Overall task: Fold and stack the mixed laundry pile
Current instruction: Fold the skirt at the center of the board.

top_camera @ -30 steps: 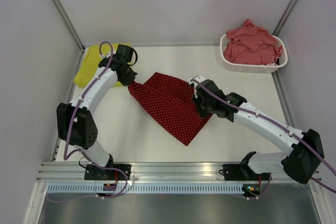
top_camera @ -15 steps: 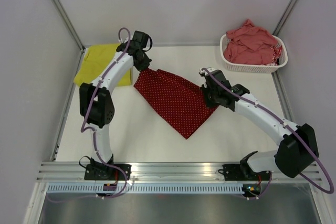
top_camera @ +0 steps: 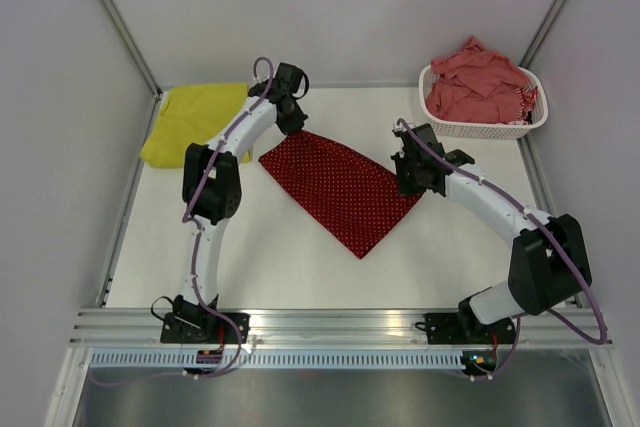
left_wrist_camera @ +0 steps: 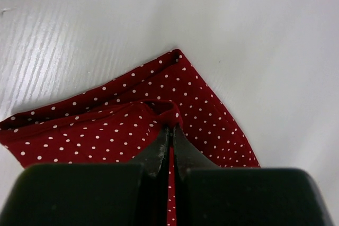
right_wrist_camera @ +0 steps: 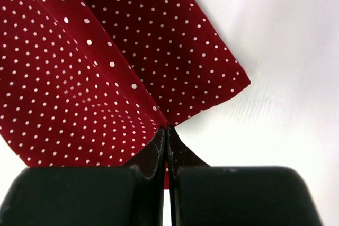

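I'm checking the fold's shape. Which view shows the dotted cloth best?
The top view: almost the whole dotted cloth lies in frame. The wrist views show only the corners pinched by the left gripper and right gripper.

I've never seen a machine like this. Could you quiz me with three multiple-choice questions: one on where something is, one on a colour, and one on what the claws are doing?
1. Where on the table does the white basket stand?
A. far right corner
B. near left corner
C. dead centre

2. What colour is the folded garment at the far left?
A. blue
B. yellow
C. black

3. What are the left gripper and right gripper doing to the dotted cloth?
A. hovering open above it
B. each pinched shut on part of it
C. one holds it, the other is open

Answers:
1 A: it sits by the back edge on the right.
2 B: it shows yellow from above.
3 B: each wrist view shows closed fingers nipping red fabric.
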Available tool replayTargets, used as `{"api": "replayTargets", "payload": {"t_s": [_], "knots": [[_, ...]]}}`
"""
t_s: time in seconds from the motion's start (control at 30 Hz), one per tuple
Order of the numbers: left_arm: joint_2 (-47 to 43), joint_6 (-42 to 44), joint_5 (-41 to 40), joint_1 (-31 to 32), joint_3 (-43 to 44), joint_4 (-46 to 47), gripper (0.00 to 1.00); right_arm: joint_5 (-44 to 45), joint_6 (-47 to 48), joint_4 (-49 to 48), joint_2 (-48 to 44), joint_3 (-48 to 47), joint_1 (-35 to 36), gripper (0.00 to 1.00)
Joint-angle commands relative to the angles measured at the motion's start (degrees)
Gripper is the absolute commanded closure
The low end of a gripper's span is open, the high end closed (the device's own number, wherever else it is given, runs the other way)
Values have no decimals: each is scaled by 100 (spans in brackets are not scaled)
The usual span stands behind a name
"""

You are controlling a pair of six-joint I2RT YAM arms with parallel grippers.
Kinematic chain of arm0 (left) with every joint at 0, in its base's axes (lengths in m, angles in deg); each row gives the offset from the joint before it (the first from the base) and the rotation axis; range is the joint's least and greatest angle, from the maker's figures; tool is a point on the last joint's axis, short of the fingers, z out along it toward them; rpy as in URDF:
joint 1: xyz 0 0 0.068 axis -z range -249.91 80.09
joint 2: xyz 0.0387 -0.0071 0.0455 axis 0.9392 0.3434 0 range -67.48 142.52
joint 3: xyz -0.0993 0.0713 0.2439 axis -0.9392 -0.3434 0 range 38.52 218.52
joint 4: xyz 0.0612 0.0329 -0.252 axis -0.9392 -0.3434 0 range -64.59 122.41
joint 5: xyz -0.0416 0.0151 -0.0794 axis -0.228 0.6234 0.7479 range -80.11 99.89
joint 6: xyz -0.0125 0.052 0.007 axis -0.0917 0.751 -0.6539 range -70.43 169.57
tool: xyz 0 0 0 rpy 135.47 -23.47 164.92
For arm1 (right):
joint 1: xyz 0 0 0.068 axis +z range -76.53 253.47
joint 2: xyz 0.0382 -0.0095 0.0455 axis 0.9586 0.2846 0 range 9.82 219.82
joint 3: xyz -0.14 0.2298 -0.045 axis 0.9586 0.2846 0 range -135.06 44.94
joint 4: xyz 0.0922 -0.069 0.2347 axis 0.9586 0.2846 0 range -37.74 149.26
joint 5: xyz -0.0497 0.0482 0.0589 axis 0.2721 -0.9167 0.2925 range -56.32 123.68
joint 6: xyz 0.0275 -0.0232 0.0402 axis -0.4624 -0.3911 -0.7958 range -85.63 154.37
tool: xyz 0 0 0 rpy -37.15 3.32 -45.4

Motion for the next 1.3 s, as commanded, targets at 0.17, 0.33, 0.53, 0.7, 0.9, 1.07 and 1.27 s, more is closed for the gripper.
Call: {"api": "replayTargets", "payload": {"t_s": [0.17, 0.33, 0.53, 0.7, 0.9, 1.07, 1.27], "knots": [[356, 202, 48, -1, 451, 372, 98, -140, 147, -379, 634, -457, -410, 100], [576, 219, 189, -1, 486, 636, 94, 45, 129, -520, 1048, -695, -568, 100], [471, 368, 321, 8, 566, 663, 0, 589, -29, -107, 1294, -1143, -612, 29], [-144, 579, 347, 96, 83, 698, 0, 441, -126, -124, 776, -890, -595, 2], [-593, 879, 637, 184, -1007, 1102, 0, -699, -240, -941, 371, -54, -60, 2], [-339, 984, 857, 175, -1367, 1146, 1, -991, -688, -1539, 765, 236, 416, 2], [-153, 800, 927, 157, -2008, 1137, 0, -1010, -653, -1583, 1223, 263, 442, 2]]}}
